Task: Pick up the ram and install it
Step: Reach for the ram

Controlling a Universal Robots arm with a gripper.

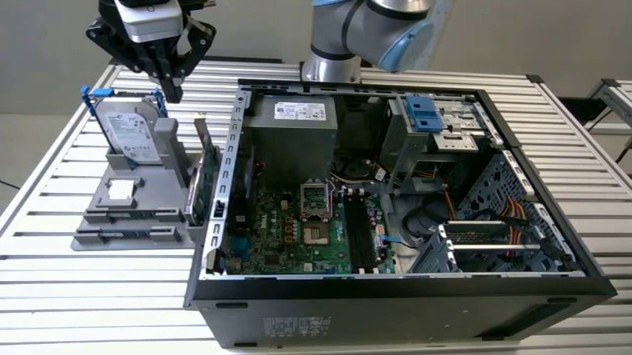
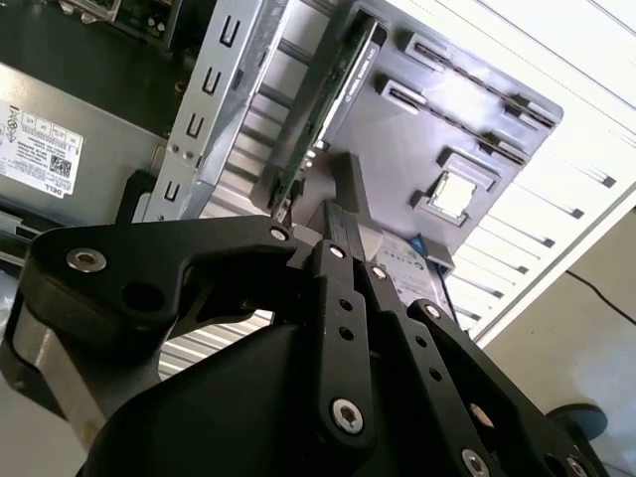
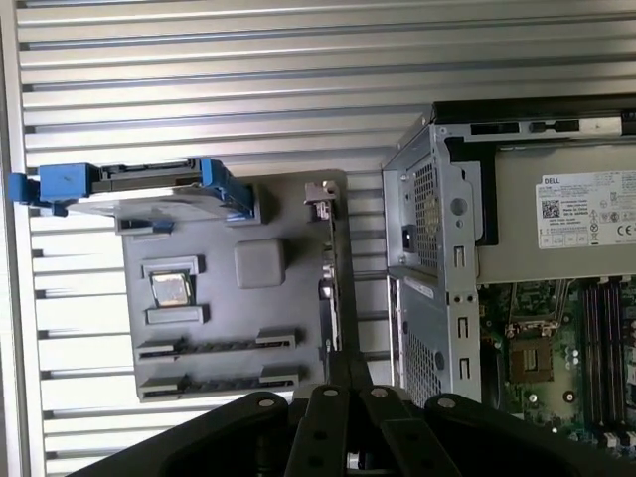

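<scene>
A: Slatted table (image 1: 44, 222): bare metal, satin, ribbed. Grey stand (image 1: 129, 225)?
B: Matt plastic, smooth. Hard drive (image 1: 133, 133): silvery metal with paper label; blue bracket (image 1: 94, 92), glossy plastic.
A: Computer case (image 1: 395, 310)?
B: Matt black outside, dull sheet metal inside. Gripper (image 1: 172, 95): matt black, bright screws.

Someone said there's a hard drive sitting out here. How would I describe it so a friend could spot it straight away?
Find the open computer case on the slatted table; beside it, on the exterior view's left, sits a grey holder. The hard drive stands upright at the holder's far end: a silver slab with a white label and blue bracket, unlike the thin green card nearby.
</scene>
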